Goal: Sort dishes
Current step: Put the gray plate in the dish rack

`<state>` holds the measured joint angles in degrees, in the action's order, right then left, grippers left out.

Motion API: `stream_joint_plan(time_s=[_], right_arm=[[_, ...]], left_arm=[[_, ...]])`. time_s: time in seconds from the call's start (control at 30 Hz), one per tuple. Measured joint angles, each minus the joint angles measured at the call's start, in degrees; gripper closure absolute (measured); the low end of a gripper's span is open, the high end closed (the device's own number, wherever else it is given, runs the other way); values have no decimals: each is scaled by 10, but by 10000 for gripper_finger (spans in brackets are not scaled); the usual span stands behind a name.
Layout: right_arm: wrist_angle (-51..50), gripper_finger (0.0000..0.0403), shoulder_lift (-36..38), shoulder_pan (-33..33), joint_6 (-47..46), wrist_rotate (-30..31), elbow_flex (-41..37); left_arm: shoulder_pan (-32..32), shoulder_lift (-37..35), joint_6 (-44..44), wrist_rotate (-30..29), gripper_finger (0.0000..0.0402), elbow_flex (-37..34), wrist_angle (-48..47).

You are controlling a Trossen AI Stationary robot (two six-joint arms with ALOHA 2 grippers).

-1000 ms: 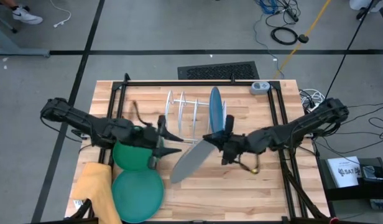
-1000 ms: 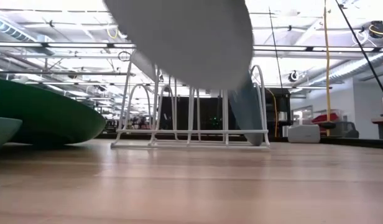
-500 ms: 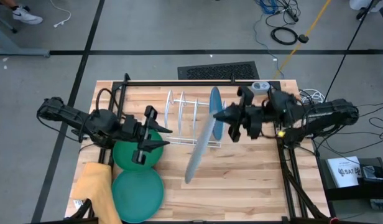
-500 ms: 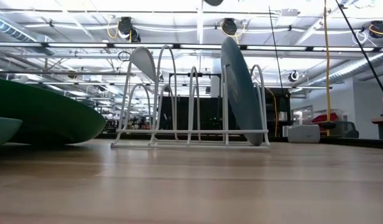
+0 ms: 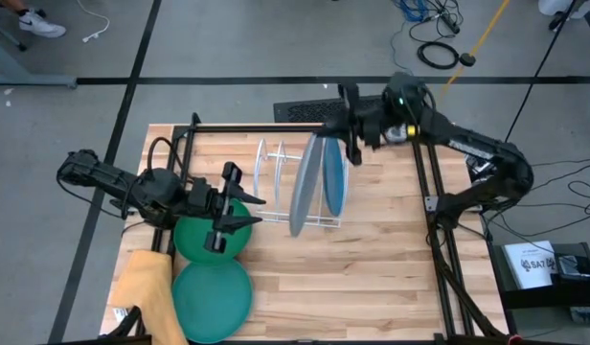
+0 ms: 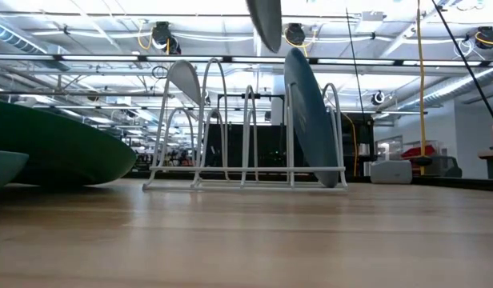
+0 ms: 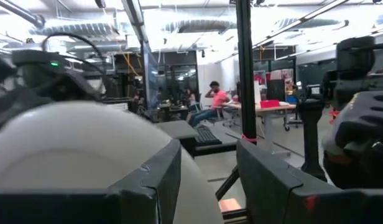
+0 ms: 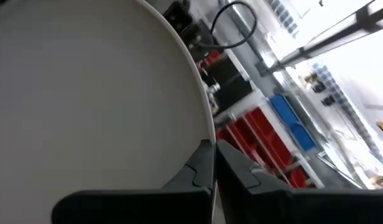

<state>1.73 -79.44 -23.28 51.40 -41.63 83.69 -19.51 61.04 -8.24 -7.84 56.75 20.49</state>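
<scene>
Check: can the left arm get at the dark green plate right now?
Probably yes. The left gripper is open and empty, right above the dark green plate, nothing between them. The right gripper holds the grey plate over the rack, well clear.

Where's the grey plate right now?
In the high view, the grey plate hangs on edge in the right gripper, over the white rack, just left of the blue plate.

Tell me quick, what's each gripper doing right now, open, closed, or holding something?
Left gripper: open, empty, over the dark green plate.
Right gripper: shut on the grey plate, held on edge above the white wire rack.
</scene>
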Motion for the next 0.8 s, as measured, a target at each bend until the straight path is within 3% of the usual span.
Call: stream_joint_plan(time_s=[0.3,0.8], right_arm=[[1,403,-110,-111,-42,-161,70],[-4,403,-232,-162,-52,-245,80]], left_arm=[[0,0,-12,-1,244,0,-7],[0,0,-27,-1,244,0,-52]])
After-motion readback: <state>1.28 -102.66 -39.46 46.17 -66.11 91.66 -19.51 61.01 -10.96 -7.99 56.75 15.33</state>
